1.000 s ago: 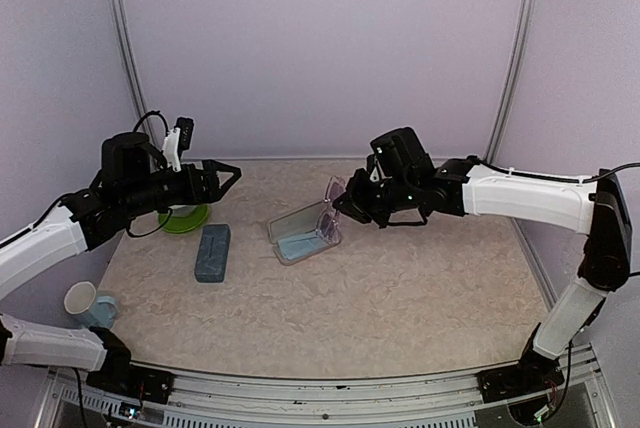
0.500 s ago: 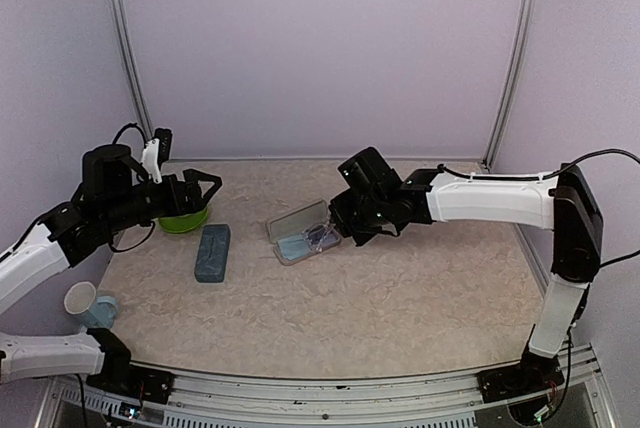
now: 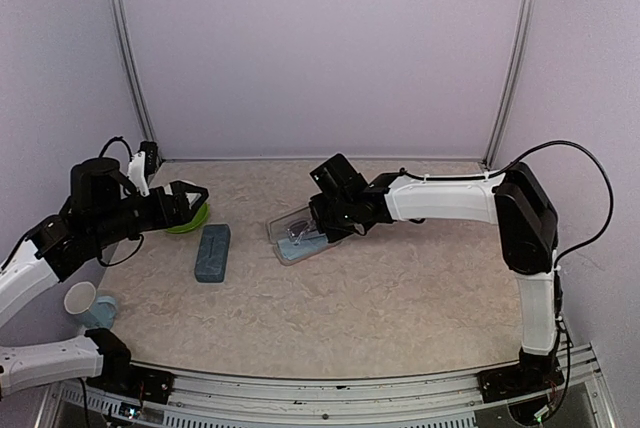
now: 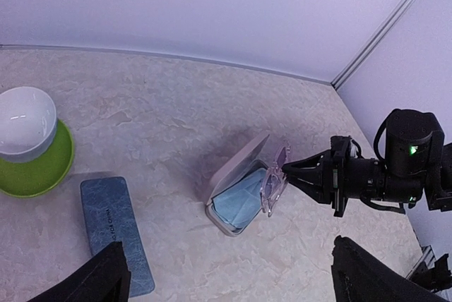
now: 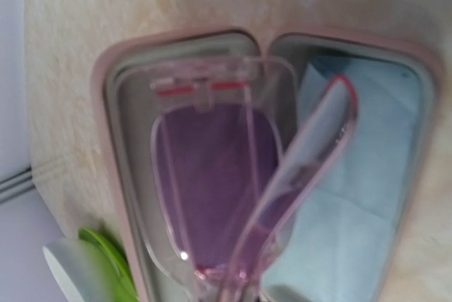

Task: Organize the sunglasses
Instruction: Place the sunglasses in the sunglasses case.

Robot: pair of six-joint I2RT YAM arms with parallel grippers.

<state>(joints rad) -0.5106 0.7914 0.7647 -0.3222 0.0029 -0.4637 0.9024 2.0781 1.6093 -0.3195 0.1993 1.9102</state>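
Note:
The pale clear-framed sunglasses with purplish-pink lenses stand on edge over the open pink case. My right gripper is shut on them. In the left wrist view the sunglasses hang at the case's right rim, held by the right gripper. In the right wrist view the folded sunglasses fill the frame above the light-blue cloth lying in the case. My left gripper is open and empty, well to the left of the case. No other pair is in view.
A closed blue-grey case lies left of the pink case. A white bowl sits on a green plate at the back left. A white cup and a light-blue object stand near the left edge.
My right gripper has carried the sunglasses left and down, from beside the open case to right over it. My left arm has drawn back to the left and lower.

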